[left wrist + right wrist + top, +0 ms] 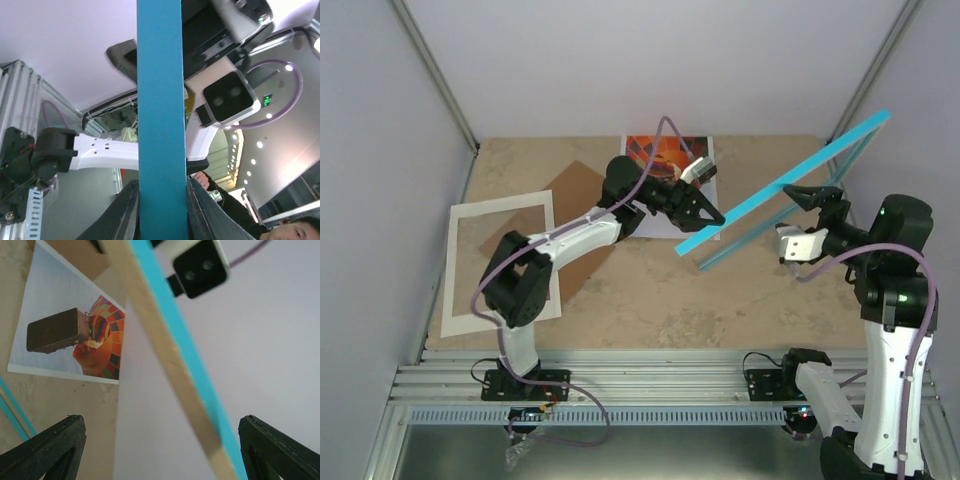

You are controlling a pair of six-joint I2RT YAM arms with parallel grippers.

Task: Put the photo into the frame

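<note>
The frame [790, 180], turquoise-rimmed with a clear pane, hangs tilted in the air over the table's right half. My left gripper [710, 215] is shut on its lower left end; in the left wrist view the turquoise rim [160, 125] is pinched between both fingers [200, 215]. My right gripper [808, 195] is open at the frame's middle. In the right wrist view the bare wood and turquoise rim [200, 405] passes between the wide-apart fingers [50, 450], touching neither. The photo [655, 152], a balloon print [75, 340], lies face up at the table's back, partly behind the left arm.
A white cardboard mat [500, 215] lies flat at the left side of the table. A brown backing board [572, 185] lies partly under the left arm. Grey walls close in the left, back and right. A slotted metal rail [640, 385] runs along the near edge.
</note>
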